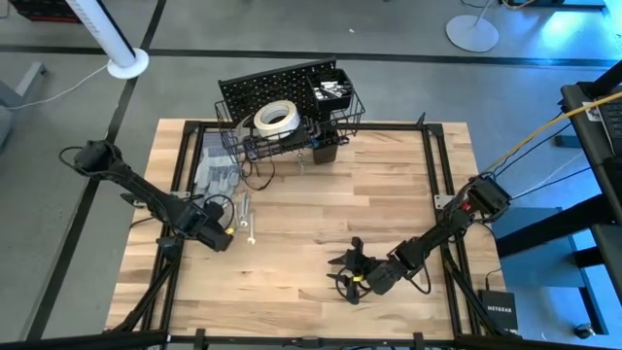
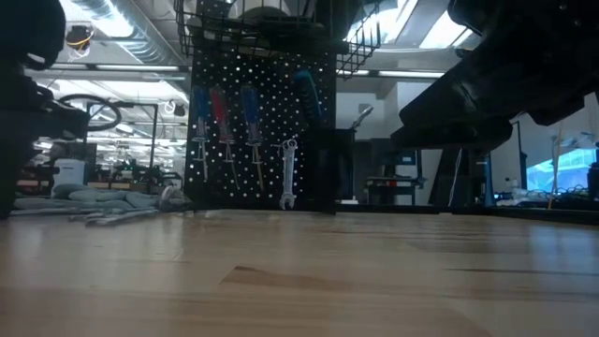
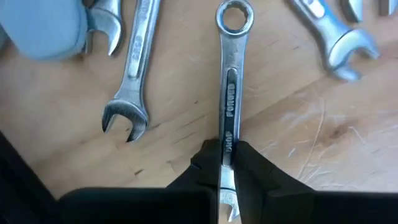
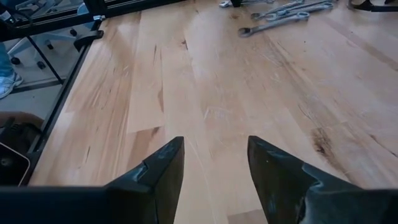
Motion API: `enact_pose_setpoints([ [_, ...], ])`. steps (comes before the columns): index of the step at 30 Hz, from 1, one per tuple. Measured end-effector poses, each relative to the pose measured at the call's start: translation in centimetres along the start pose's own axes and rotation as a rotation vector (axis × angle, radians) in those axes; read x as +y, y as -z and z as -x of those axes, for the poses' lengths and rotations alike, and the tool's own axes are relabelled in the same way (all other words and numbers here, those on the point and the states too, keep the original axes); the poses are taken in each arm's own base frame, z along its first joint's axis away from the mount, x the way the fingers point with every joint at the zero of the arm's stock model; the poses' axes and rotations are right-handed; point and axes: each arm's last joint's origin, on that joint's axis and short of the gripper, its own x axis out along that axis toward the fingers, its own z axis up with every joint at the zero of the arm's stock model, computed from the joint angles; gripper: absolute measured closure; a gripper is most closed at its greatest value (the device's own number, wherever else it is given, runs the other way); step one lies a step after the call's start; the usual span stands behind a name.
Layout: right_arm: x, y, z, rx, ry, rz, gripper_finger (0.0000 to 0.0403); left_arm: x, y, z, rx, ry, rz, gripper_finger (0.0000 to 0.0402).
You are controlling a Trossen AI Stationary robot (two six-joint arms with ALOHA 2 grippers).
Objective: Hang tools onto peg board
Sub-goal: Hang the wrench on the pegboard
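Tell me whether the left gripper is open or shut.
Shut: in its wrist view the left gripper has both fingers pressed against the shank of a wrench lying flat on the table.

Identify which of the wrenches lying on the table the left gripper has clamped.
The middle wrench, ring end pointing away: the left gripper is shut on its shank, while neighbouring wrenches lie free.

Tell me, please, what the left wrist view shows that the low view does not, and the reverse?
Only the left wrist view shows the left end effector shut on the shaft of a wrench lying on the table, with other loose wrenches beside it. Only the low view shows the upright peg board with screwdrivers and one hung wrench. Both show loose wrenches on the wooden table.
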Motion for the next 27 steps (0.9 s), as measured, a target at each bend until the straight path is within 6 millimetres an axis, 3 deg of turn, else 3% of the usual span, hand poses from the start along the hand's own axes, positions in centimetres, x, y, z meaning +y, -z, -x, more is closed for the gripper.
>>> enact_pose_setpoints([
  [12, 0.0, 0.0, 0.0, -0.005, 0.008, -0.013, 0.0221, -0.9, 0.2, 1.1, -0.037, 0.022, -0.187, 0.0389],
  [27, -0.3, -0.1, -0.1, -0.008, 0.03, -0.011, 0.0221, -2.5, -0.3, 2.4, -0.156, 0.118, -0.281, 0.0398],
])
